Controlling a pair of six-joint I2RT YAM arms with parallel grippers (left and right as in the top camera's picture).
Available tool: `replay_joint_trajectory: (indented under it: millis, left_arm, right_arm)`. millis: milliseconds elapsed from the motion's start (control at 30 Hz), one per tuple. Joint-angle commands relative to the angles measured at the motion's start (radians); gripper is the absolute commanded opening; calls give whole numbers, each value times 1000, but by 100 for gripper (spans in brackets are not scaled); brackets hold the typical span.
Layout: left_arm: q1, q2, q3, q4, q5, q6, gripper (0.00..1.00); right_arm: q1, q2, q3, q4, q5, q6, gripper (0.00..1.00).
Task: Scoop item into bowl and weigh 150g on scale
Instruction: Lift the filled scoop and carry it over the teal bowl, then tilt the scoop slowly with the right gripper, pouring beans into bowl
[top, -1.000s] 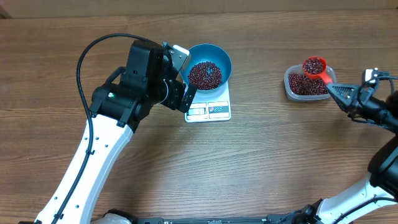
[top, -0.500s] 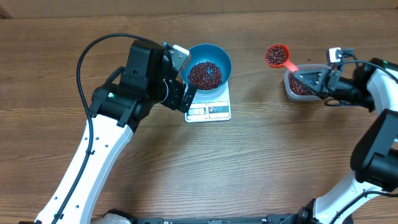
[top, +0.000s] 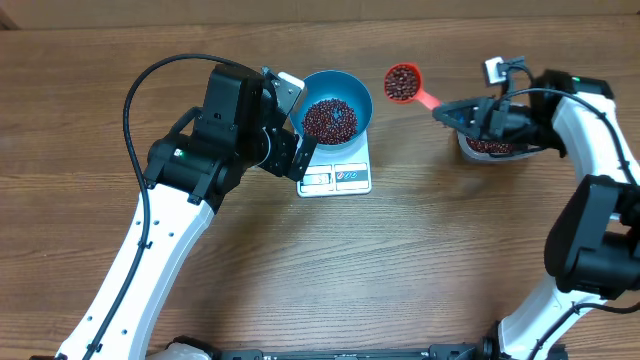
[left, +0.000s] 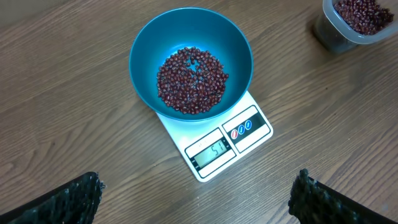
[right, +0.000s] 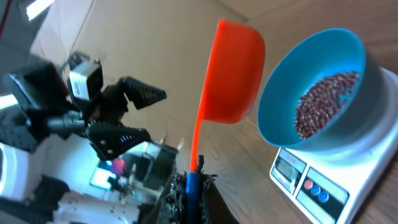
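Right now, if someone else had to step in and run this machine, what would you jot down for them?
Left hand: open, empty, beside the bowl.
Right hand: shut on the handle of the orange scoop, which is full of beans, in the air between tub and bowl.
The bowl sits on the scale, some beans already in it.
Left: tip this scoopful in, then top up until the display shows the target.

We're in a robotics lab: left arm (top: 150, 250) and right arm (top: 590, 150) rising from the near edge of the wood-grain table (top: 420, 260), black cable (top: 135, 90) looping off the left one, a scale (top: 337, 175) set out between them.
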Motion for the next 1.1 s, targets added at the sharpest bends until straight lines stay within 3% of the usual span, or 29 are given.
replay_joint_trajectory:
  millis: [0, 167, 333, 467, 967, 1067]
  left_arm:
    - [6, -3, 10, 1, 14, 19, 99]
    - [5, -3, 10, 2, 15, 19, 100]
    - [6, -3, 10, 2, 15, 19, 100]
    - [5, -3, 10, 2, 15, 19, 100]
    - [6, -3, 10, 2, 15, 19, 100]
    - [6, -3, 10, 1, 15, 19, 100]
  right_arm:
    - [42, -33, 32, 57, -63, 21, 4]
    - [94, -34, 32, 293, -40, 264, 3]
    - [154, -33, 32, 558, 103, 560, 4]
    - [199, -33, 32, 678, 142, 639, 4]
    - [254, -33, 32, 707, 391, 667, 4]
    - [266, -33, 32, 708, 406, 619, 4]
